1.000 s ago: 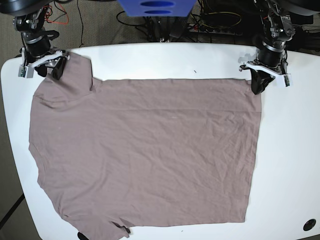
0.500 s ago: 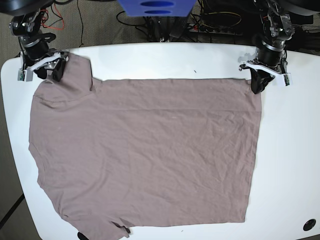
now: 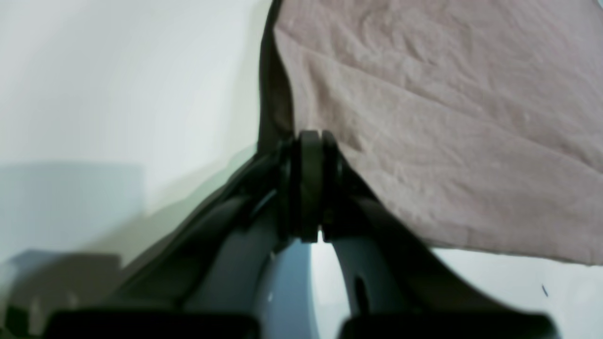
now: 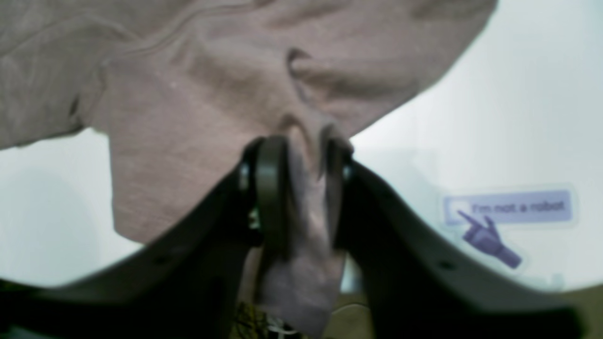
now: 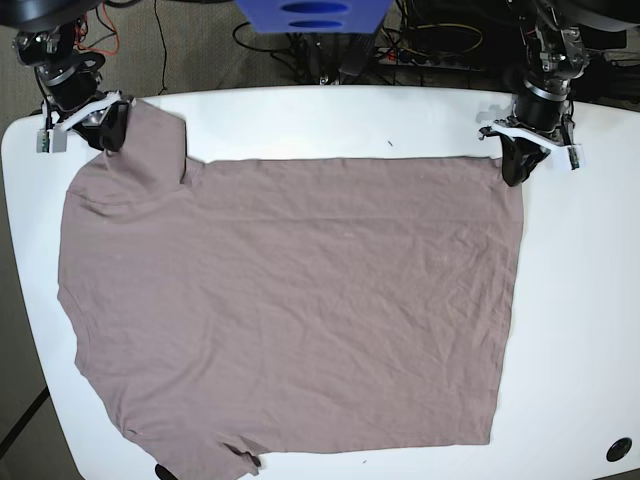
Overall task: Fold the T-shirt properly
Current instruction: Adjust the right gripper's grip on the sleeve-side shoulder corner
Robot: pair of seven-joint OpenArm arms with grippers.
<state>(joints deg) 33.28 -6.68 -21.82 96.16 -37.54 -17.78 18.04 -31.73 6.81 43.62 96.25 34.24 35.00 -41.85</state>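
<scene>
Mauve cotton fills my base view: one T-shirt (image 5: 290,300) lies spread flat on the white table (image 5: 580,300), its far edge toward the arms and a sleeve hanging over the near edge. I count two grippers. My left gripper (image 5: 515,172) sits at the far hem corner on this view's right; my right gripper (image 5: 105,132) sits at the far sleeve on its left.

From the left wrist, I see the jaws pressed together with the cloth's corner (image 3: 424,141) pinched at their tips, the fabric rising in a taut ridge away from the table (image 3: 118,84).

From the right wrist, a bunched fold of sleeve (image 4: 306,207) runs between the two fingers (image 4: 271,188), which are still closing on it; a purple sticker (image 4: 509,212) shows on the table beyond.

I judge the fabric thin, light and limp: it will sag and crease between the two holds, so lifting both evenly matters. Hem corners and sleeve seams are the sensible places to grab. The right hold gathers a thick wad, which may drag unevenly.
</scene>
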